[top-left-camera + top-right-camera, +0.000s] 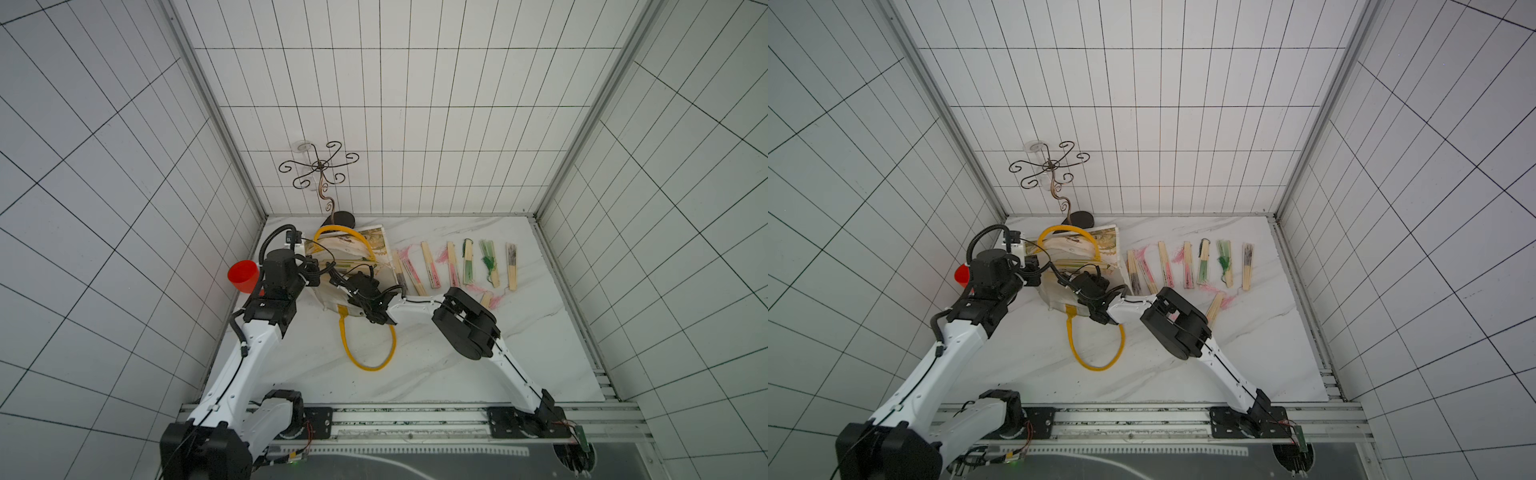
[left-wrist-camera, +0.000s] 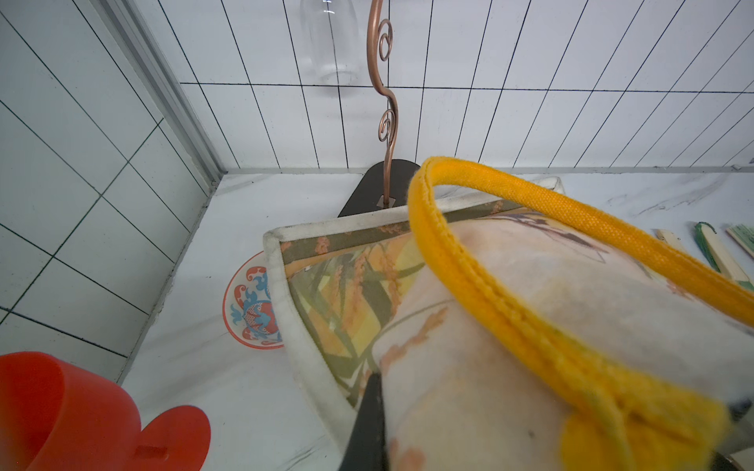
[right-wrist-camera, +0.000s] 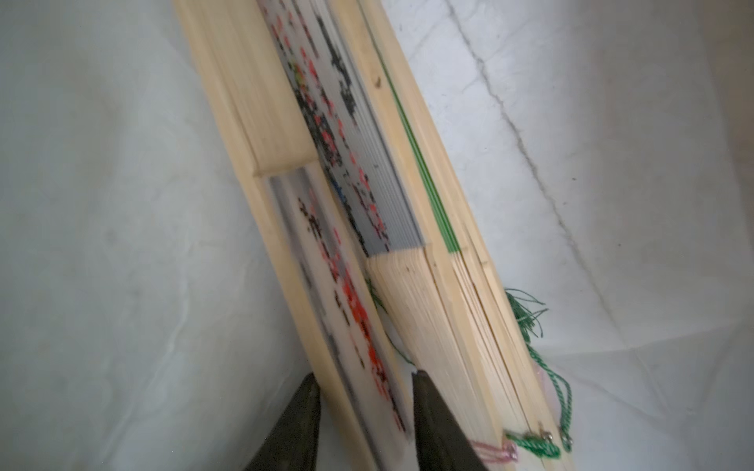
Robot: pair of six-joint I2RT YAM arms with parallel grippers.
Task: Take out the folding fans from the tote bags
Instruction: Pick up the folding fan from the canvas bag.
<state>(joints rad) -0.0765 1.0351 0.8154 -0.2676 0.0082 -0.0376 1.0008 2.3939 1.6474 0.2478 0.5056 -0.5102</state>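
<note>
Straddling a folding fan (image 3: 347,293) that lies nine-to-three o'clock in a top view, the right gripper (image 3: 363,377) shows no sure clamp; the left gripper (image 1: 322,270) pinches the tote bag (image 2: 338,293).

tote bag (image 1: 382,241): cream, yellow handles, leafy green-orange print | folding fans (image 1: 430,265): pale bamboo, pink/green paper | cup (image 1: 243,276): red
</note>
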